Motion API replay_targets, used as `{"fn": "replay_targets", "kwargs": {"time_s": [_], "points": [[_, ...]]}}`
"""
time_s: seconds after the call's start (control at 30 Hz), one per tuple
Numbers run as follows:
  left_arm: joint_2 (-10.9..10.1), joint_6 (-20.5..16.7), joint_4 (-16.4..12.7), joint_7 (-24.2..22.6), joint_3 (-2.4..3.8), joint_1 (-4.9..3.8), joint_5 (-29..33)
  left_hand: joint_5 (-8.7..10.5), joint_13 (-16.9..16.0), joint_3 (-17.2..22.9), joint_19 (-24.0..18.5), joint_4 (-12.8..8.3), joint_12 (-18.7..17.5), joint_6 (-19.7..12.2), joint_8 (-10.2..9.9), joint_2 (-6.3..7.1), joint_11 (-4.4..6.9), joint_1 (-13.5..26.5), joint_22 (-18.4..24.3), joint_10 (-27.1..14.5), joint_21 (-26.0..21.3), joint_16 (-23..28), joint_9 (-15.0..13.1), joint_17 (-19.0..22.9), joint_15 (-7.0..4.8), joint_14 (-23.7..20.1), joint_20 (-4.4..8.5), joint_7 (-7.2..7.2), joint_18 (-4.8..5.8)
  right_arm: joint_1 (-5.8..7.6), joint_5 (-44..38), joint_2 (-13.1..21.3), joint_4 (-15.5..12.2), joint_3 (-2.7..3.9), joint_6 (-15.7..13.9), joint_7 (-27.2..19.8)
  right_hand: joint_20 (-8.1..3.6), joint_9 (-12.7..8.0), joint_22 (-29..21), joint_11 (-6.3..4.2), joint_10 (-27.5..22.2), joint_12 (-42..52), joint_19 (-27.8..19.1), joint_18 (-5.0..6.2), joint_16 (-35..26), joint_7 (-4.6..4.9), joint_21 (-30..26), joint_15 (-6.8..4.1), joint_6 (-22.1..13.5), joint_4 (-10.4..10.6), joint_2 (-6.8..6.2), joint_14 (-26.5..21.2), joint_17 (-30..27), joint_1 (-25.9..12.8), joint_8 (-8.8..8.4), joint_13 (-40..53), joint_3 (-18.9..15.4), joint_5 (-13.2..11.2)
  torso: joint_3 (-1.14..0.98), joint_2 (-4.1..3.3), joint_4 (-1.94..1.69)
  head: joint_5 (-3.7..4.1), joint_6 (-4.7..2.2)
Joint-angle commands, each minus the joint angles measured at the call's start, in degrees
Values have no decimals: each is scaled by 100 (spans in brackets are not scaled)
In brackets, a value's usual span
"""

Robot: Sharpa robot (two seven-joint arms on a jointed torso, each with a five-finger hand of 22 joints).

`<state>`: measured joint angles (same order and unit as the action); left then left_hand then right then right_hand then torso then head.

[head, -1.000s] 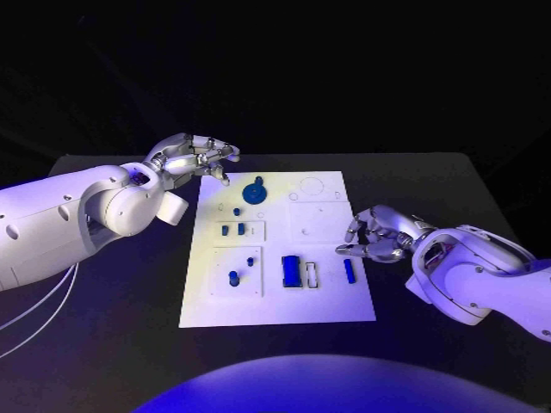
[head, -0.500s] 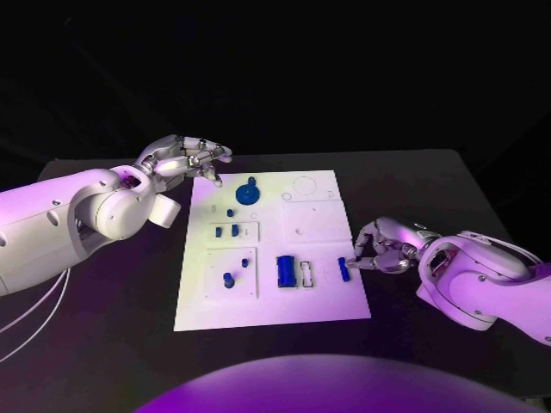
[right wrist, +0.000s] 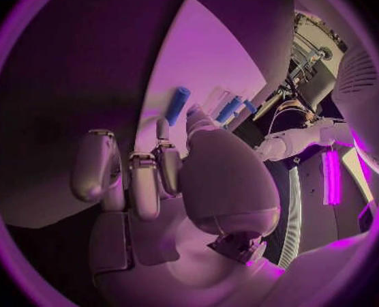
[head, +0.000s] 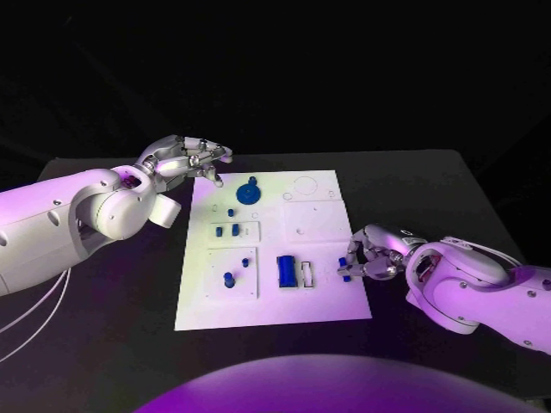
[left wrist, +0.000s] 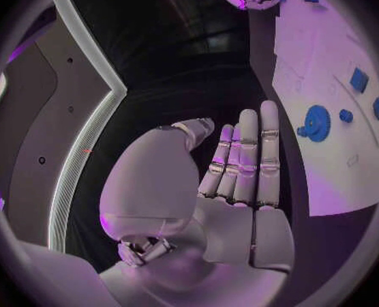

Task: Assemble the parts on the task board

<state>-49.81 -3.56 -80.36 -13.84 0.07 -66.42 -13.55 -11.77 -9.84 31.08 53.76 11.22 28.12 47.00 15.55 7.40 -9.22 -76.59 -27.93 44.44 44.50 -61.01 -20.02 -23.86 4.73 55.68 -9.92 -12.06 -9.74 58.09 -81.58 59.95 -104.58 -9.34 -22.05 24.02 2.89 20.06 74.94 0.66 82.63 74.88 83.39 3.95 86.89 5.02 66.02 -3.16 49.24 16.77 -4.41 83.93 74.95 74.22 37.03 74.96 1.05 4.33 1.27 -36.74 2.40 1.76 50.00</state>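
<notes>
The white task board [head: 275, 301] lies in the middle of the table. On it are a blue gear [head: 252, 191], a blue block [head: 287, 271] and a few small blue pieces [head: 231, 230]. A slim blue bar [head: 345, 263] lies near the board's right edge. My right hand [head: 375, 254] is down over that edge. In the right wrist view the slim blue bar [right wrist: 178, 106] sits between a fingertip [right wrist: 161, 131] and the thumb; I cannot tell whether it is gripped. My left hand [head: 184, 159] hovers off the far left corner, holding nothing, and the gear [left wrist: 315, 123] lies to the right of its fingers [left wrist: 245, 157].
An empty white slot frame [head: 309, 274] sits beside the blue block. Round and square outlines [head: 306, 184] mark the board's far right part. Black table [head: 412, 181] surrounds the board on all sides. White cables [head: 27, 323] hang under my left arm.
My right hand has lowered and moved left onto the board's right edge, its fingertips closing in around the slim blue bar. The left hand has hardly moved.
</notes>
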Motion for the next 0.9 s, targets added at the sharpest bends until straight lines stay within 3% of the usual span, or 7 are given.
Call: {"fn": "replay_targets", "kwargs": {"time_s": [0.03, 0.33, 0.6, 0.7, 0.77, 0.9], "points": [[10, 96, -12, -52, 3, -2, -14, -26, 9, -2, 43, -33, 35, -32, 37, 5, 14, -39, 6, -39, -27, -28, -4, 6, 10, -28, -15, -19, -78, -44, -408, -48, 32, 0, 157, 167, 27, 14, 938, -6, 20, 33, 7, 19, -4, -3, 40, 8, 64, -38, 12, 452, 776, 15, -24, 467, -1, 21, -2, 3, 4, -8, 0], [-5, 93, -15, -51, 3, -2, -14, -26, 9, -2, 43, -33, 35, -32, 37, 5, 14, -39, 6, -39, -27, -28, -4, 6, 10, -28, -15, -19, -78, -146, -745, -158, 92, 1, 445, 329, 21, 24, 941, -16, 28, 43, 12, 17, -4, -15, 50, 0, 100, -51, 5, 453, 778, 55, -24, 473, 13, 20, -9, 1, 9, -21, 0], [-15, 87, -18, -45, 3, -2, -14, -25, 11, -2, 45, -27, 41, -37, 40, 1, 13, -32, 9, -43, -31, -30, -4, 6, 11, -28, -15, -20, -77, -192, -844, -196, 110, 0, 525, 379, -7, 61, 941, -54, 39, 60, 11, 18, -1, -56, 32, -34, 183, -129, 5, 456, 791, 352, -54, 486, 149, 26, -9, 5, 19, -28, 0], [-18, 87, -20, -42, 3, -2, -15, -25, 11, -2, 45, -27, 41, -37, 40, 1, 13, -32, 9, -43, -31, -30, -4, 6, 11, -28, -15, -20, -77, -204, -911, -196, 89, 0, 545, 429, -55, 46, 948, -93, 20, 48, 20, 19, 0, -81, 35, -75, 234, -315, 66, 457, 799, 892, -163, 486, 646, 42, -6, 5, 18, -26, 0], [-20, 88, -20, -38, 3, -2, -21, -25, 11, -2, 45, -27, 41, -37, 40, 1, 13, -32, 9, -43, -31, -30, -4, 6, 11, -28, -15, -20, -77, -214, -950, -193, 63, 1, 527, 458, -72, 48, 955, -117, 27, 58, 28, 14, 5, -118, 40, -93, 372, -389, -97, 461, 817, 1050, -223, 497, 1246, 47, -10, 5, 9, -24, 0], [-22, 89, -18, -31, 3, -2, -33, -25, 12, -1, 46, -26, 43, -40, 41, 0, 13, -30, 10, -47, -32, -30, -4, 7, 12, -29, -15, -21, -77, -226, -957, -188, 30, 1, 397, 496, -92, 113, 965, -151, 53, 81, 42, 9, 9, -154, 53, -115, 475, -583, -354, 466, 836, 881, -233, 517, 2179, 39, -8, 7, 6, -15, 0]]}}
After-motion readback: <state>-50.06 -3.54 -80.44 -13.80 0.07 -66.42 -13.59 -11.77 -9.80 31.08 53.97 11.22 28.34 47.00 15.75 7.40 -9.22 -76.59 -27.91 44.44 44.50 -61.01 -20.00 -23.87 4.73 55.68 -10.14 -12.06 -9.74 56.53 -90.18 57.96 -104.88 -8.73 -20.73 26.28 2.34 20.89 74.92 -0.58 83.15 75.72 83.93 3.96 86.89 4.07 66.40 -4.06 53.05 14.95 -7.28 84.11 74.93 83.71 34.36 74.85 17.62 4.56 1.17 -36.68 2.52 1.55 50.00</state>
